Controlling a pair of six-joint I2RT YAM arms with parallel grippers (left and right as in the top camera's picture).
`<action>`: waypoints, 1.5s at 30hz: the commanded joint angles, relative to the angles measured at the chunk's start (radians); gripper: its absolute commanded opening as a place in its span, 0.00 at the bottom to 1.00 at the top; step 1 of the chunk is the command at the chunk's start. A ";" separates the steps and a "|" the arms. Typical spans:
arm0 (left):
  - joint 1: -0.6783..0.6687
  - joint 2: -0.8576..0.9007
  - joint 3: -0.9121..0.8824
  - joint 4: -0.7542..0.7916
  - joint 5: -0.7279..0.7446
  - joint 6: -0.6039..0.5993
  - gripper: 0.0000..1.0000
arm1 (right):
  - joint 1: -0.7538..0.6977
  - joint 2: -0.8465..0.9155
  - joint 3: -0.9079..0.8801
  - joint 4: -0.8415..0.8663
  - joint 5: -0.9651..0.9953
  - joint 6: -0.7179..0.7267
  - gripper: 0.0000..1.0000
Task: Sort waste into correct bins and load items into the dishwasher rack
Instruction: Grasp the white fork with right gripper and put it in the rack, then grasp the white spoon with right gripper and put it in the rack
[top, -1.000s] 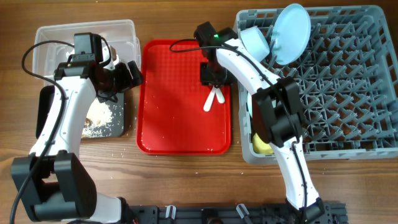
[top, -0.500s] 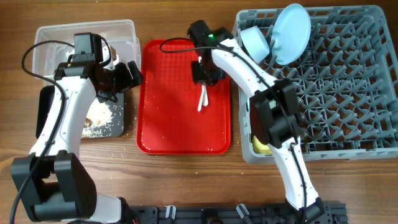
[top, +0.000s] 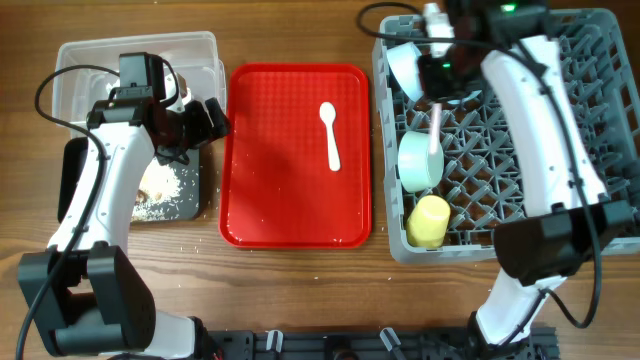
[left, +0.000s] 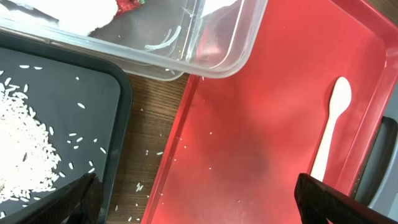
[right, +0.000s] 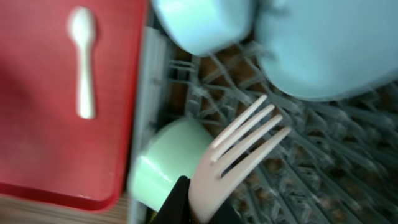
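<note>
Loading: right gripper jaws clamp the white plastic fork above the grey lattice rack; next, lower it in. Left gripper jaws apart.

fork handle: off bottom edge | plate: cut off, blurred

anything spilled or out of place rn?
Yes: loose rice grains lie off the black tray, scattered on the bare table between it and the red tray, with a few specks on the red tray itself. Otherwise nothing odd; the white spoon lies flat on the red tray.
</note>
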 joint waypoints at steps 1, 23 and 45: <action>-0.002 -0.013 0.005 0.000 -0.006 0.009 1.00 | -0.055 -0.027 -0.074 -0.027 0.093 -0.035 0.04; -0.002 -0.013 0.005 0.000 -0.006 0.009 1.00 | 0.178 0.003 0.019 0.268 -0.167 0.085 0.65; -0.002 -0.013 0.005 0.000 -0.006 0.009 1.00 | 0.273 0.525 -0.019 0.593 -0.179 0.394 0.45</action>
